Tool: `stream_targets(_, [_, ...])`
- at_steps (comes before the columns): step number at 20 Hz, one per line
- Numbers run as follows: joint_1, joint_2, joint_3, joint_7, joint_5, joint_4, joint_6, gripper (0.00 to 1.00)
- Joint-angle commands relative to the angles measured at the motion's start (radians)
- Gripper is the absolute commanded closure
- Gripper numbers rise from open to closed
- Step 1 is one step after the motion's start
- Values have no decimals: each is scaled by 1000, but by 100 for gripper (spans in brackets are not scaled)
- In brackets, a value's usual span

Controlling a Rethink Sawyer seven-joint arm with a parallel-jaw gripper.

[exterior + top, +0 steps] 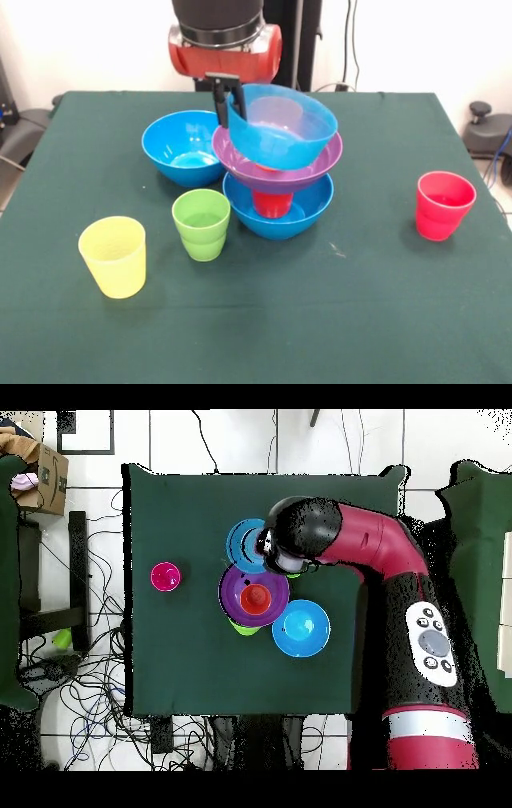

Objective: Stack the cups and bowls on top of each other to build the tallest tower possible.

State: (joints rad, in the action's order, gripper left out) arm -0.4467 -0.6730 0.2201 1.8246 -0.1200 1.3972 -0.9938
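on the left of the front view, the yellow cup and green cup stood loose and upright on the table, the green one right beside the pile. behind them an empty blue bowl sat alone, just beside the tower. the tower itself looked four pieces high and settled: a large blue bowl at the bottom, a red cup inside it, a purple bowl resting on that cup, and an orange-red cup in the purple bowl. above it the gripper was clamped on the rim of a lighter blue bowl, which hung tilted over the purple bowl; i could not tell whether it touched. the orange-red cup showed in the purple bowl in the overhead view. far right, a pinkish-red cup stood alone. so roughly half seemed done: the held bowl was not yet placed, and three cups and one bowl were left.
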Motion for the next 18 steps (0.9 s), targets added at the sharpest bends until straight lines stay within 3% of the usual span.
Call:
stream_targets(1, [-27, -60, 39, 31, 60, 135, -28, 100])
stream_targets(8, [-88, -91, 60, -20, 121, 197, -6, 100])
stream_targets(14, [-97, -65, 64, -53, 94, 213, -2, 100])
stream_targets(18, [-92, -86, 71, -59, 83, 244, 3, 100])
